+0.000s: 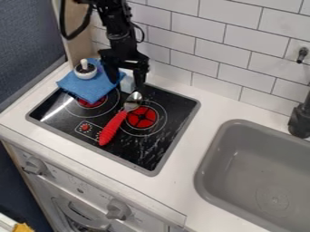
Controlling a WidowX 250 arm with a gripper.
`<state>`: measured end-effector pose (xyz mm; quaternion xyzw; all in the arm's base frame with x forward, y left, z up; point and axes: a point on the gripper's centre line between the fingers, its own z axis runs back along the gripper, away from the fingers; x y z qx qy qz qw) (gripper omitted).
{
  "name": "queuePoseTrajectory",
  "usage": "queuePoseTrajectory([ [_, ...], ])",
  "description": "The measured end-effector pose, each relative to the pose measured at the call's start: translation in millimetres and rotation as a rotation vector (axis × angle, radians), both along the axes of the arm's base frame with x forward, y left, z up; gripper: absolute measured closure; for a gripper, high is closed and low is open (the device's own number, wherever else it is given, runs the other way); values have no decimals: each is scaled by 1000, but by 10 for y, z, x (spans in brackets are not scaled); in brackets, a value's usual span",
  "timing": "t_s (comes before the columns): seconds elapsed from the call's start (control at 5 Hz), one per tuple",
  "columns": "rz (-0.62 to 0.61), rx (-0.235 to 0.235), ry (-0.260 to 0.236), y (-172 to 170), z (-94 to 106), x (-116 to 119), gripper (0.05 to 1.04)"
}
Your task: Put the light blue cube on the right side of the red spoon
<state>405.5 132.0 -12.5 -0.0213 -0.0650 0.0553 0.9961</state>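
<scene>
Over the black stovetop (151,156) hangs the gripper (126,84), pinching or not I cannot tell, right of the blue cloth (84,86), behind the red spoon (113,128), the light blue cube (126,83) at its tips, and small printed dial marks (85,127) sit illegible near the front.
</scene>
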Motion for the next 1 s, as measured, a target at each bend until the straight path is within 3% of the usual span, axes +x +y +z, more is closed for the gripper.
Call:
queuePoseTrajectory([
  [0.4, 22, 12, -16, -11, -30, 62, 646],
  [0.8, 21, 6, -23, -64, -65, -16, 648],
  [1.0, 35, -13, -30, -155, 59, -213, 648],
])
